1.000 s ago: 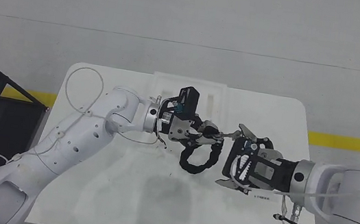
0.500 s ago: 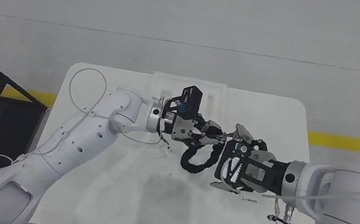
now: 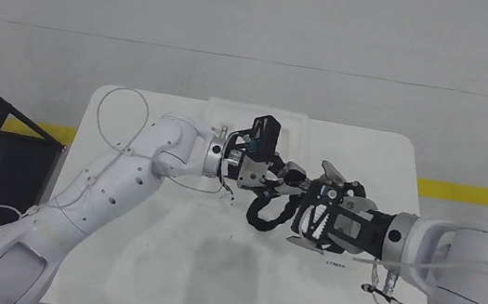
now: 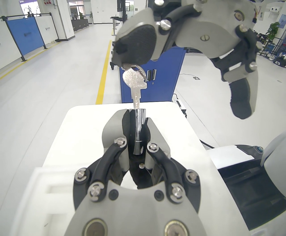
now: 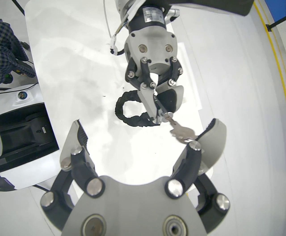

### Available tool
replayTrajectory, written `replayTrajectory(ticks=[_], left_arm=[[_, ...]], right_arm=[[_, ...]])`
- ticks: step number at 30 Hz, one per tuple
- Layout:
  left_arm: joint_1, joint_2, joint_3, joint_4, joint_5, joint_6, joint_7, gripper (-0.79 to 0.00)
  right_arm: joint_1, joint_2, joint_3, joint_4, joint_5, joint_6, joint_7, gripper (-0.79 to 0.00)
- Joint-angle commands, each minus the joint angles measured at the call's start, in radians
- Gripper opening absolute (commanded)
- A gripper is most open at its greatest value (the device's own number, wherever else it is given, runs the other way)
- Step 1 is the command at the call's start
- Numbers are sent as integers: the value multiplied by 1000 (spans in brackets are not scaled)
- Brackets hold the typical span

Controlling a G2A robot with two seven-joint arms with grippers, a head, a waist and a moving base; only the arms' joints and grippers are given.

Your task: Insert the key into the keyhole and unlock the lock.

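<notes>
Moves in with right gripper (image 5: 145,134) spread and touching the key (image 4: 134,82), already in the lock (image 4: 139,129) pinched by left gripper (image 4: 136,120); ready to turn

- The lock (image 4: 139,131) was a cable lock: a slim, shiny chrome cylinder with a black sheathed cable (image 5: 125,114) curling from it in a loop.
- The cylinder sat clamped between the fingers of the left gripper (image 4: 134,120), its keyhole (image 4: 138,109) end poking out past the fingertips toward the right gripper (image 5: 145,128).
- The key (image 4: 135,82) was silver, with a dimpled bow and a small ring through it.
- Its blade tip was in the keyhole, roughly in line with the cylinder, most of the blade still outside.
- The bow touched one pad of the right gripper, whose other finger stood well apart.
</notes>
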Motion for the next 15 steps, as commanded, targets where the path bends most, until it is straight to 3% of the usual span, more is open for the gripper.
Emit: replayTrajectory(ticks=[1, 5, 7, 9, 13, 15], left_arm=[[-12, 8, 12, -12, -17, 0, -11, -785], [-50, 31, 38, -25, -56, 0, -39, -785], [-66, 41, 48, -28, -63, 0, -51, -785], [-82, 54, 65, -36, -85, 0, -58, -785], [-115, 81, 111, -53, -129, 0, -80, -785], [-134, 94, 133, -59, -147, 0, -89, -785]], right_arm=[[-14, 4, 19, 0, -28, -17, -25, 0], [-56, 15, 57, 13, -91, -81, -86, 0], [-70, 19, 74, 25, -108, -108, -107, -179], [-88, 25, 94, 35, -122, -141, -131, -259], [-120, 34, 133, 39, -144, -196, -164, -203], [-132, 38, 153, 31, -170, -207, -175, -262]])
